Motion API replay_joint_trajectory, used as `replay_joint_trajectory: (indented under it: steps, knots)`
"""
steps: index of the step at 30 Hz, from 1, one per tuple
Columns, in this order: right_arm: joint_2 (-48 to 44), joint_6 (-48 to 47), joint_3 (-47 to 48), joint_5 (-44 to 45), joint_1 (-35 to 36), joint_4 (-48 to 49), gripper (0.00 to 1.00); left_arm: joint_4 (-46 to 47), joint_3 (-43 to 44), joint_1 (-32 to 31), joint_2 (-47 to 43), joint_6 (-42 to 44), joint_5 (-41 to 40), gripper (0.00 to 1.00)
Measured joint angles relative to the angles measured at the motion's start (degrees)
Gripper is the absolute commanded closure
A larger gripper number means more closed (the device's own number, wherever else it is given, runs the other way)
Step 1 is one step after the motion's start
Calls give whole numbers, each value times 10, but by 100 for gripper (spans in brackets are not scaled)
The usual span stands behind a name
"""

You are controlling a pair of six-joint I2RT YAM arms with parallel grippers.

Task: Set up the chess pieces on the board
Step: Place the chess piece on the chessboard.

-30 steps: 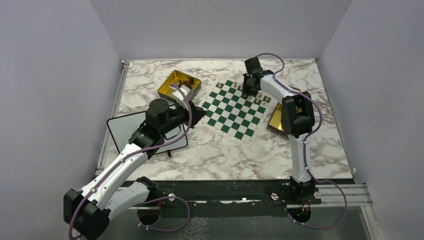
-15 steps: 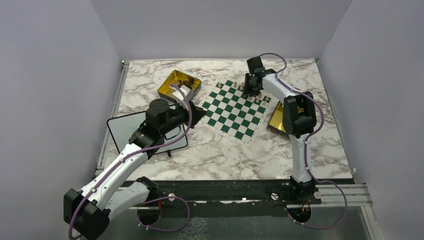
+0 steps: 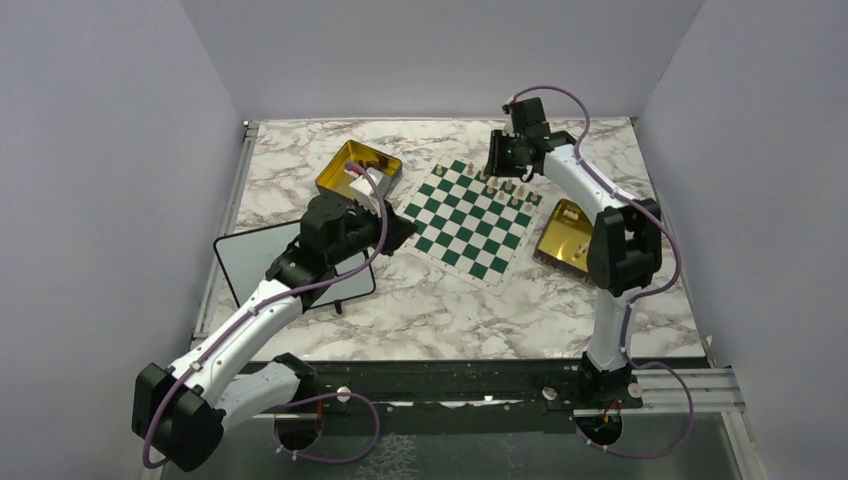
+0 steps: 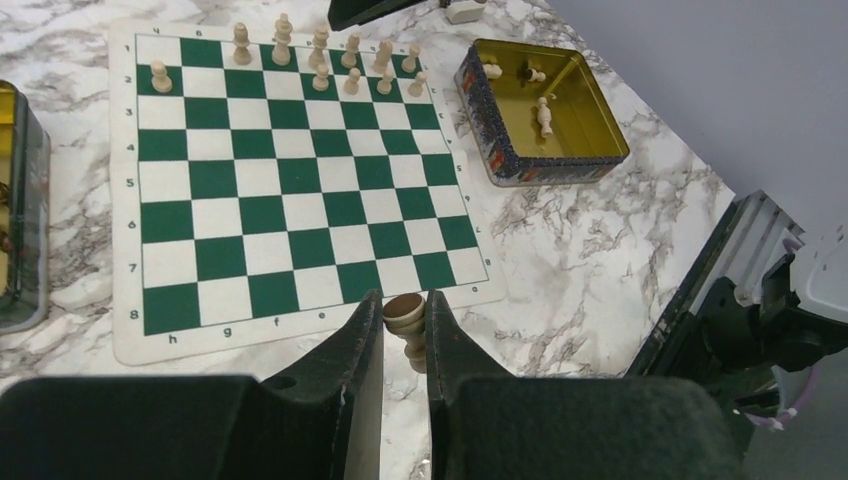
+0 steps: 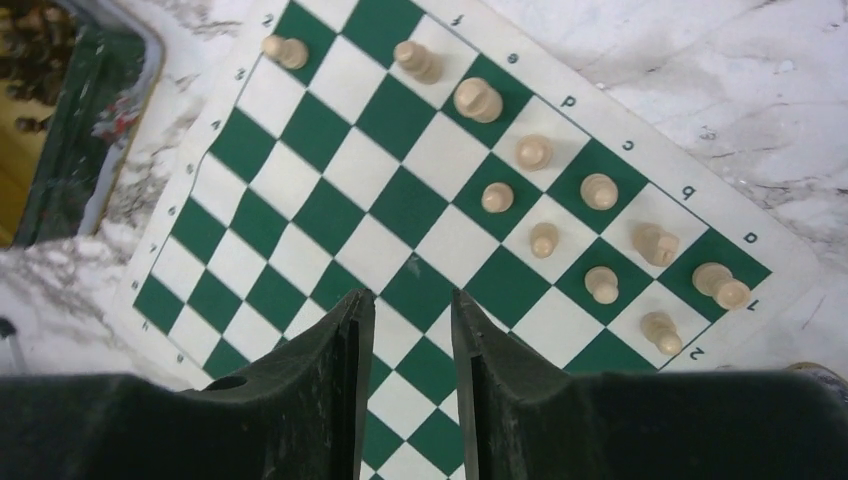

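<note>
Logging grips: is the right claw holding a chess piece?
No, the right claw hangs open and empty above the green-and-white checked board.

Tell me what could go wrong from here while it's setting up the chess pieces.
1. The left tool pinches a pale piece only at its fingertips, so it may tilt or slip on the way.
2. The standing pieces crowd two rows at one end of the board; setting another among them could topple a neighbour.
3. The right tool hangs empty near those rows; the arms might clash there.
</note>
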Motion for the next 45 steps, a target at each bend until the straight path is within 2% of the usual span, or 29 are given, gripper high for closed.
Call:
replay_joint_trajectory:
  steps: [6,13,17,20,24,30,34,45]
  knots:
    - [-106,-38,-132,-76,2,73,61,-1,4,0,32,-46,12,99]
    - [-293,-94,-344,-125,44,270,61,33,21,21,96,-159,69,100]
    - [-377,-189,-455,-134,92,413,61,65,32,37,134,-239,98,100]
    - [-431,-310,-548,-156,137,520,61,78,43,43,153,-287,109,100]
    - [-475,-444,-640,-212,168,615,64,89,56,51,173,-349,127,100]
    - [-493,-575,-673,-263,177,683,69,111,59,59,198,-422,158,100]
    - [-501,-649,-688,-290,196,713,68,118,59,61,213,-457,176,100]
    - [-487,-777,-682,-302,234,694,69,131,59,61,216,-498,203,100]
